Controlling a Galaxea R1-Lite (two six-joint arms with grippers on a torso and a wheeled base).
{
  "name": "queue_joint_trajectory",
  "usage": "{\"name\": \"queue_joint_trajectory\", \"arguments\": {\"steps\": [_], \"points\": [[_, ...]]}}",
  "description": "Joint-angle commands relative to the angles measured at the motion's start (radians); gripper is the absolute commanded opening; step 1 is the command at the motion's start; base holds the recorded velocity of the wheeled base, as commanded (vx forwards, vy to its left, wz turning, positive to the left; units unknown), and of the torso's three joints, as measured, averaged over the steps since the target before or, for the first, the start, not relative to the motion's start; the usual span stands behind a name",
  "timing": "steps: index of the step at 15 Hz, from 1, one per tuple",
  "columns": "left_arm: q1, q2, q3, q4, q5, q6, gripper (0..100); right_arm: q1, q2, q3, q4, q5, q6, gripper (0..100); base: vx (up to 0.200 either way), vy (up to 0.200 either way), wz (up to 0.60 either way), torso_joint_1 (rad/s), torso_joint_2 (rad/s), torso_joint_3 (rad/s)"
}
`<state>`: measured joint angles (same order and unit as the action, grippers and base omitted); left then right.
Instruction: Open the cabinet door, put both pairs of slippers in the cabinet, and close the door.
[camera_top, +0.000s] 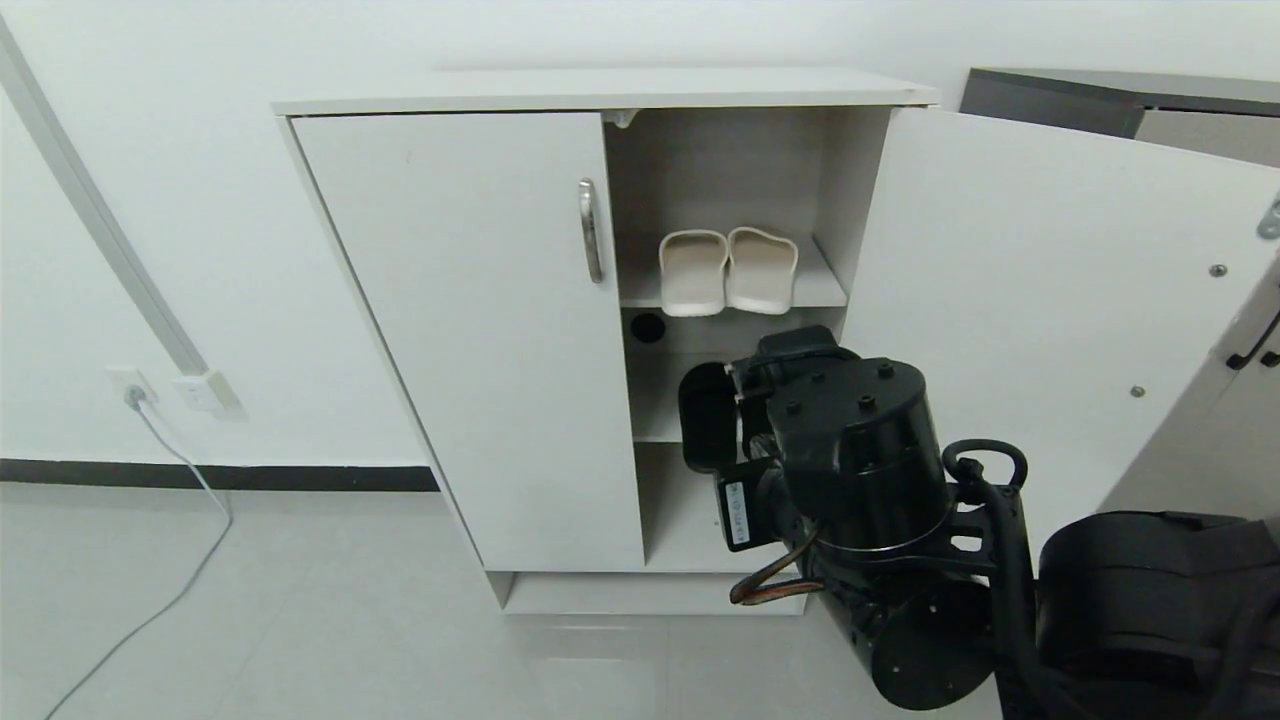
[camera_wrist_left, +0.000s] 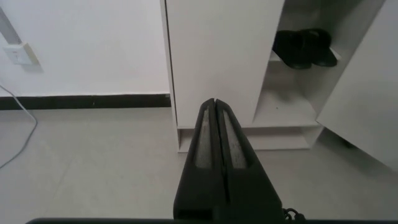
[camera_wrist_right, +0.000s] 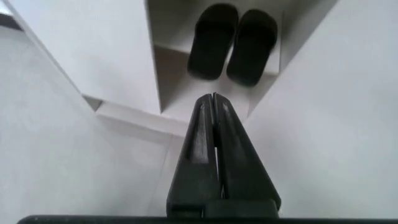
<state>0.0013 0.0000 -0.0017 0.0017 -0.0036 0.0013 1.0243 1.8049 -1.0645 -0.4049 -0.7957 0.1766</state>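
Right fingers (camera_wrist_right: 202, 134) are pressed together with nothing in them, pointing at the black slippers (camera_wrist_right: 212, 43) on the middle shelf. Left fingers (camera_wrist_left: 205, 134) are closed and empty too, hanging low over the floor (camera_wrist_left: 93, 168) in front of the cabinet (camera_top: 600, 88). The white slippers (camera_top: 692, 272) sit on the upper shelf, so I'd say all that's left is closing the door.

For that, I'd go around the free edge of the open door (camera_top: 1050, 330) and push on its outer face, swinging it slowly so it shuts flush next to the closed door (camera_top: 470, 330).

The annoying bit is that the right arm blocks most of the middle shelf from the head view. The open door's outer face and handle face away, and its lower edge is hidden.
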Motion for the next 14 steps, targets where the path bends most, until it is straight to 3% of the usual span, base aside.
{"name": "queue_joint_trajectory", "arguments": {"steps": [1,9,14], "points": [[0.000,0.000,0.000,0.000,0.001,0.000,0,0.000,0.013,0.012,-0.003,-0.002,-0.002,0,-0.200,0.000,0.00,-0.002,0.00,0.002],[0.000,0.000,0.000,0.000,0.001,0.000,0,-0.004,0.025,0.032,-0.005,0.006,-0.002,0,0.000,0.000,0.00,0.000,0.00,0.000],[0.000,0.000,0.000,0.000,0.001,0.000,0,-0.019,0.059,0.051,-0.077,0.010,-0.006,0,0.000,0.000,0.00,0.000,0.00,0.000]]}}
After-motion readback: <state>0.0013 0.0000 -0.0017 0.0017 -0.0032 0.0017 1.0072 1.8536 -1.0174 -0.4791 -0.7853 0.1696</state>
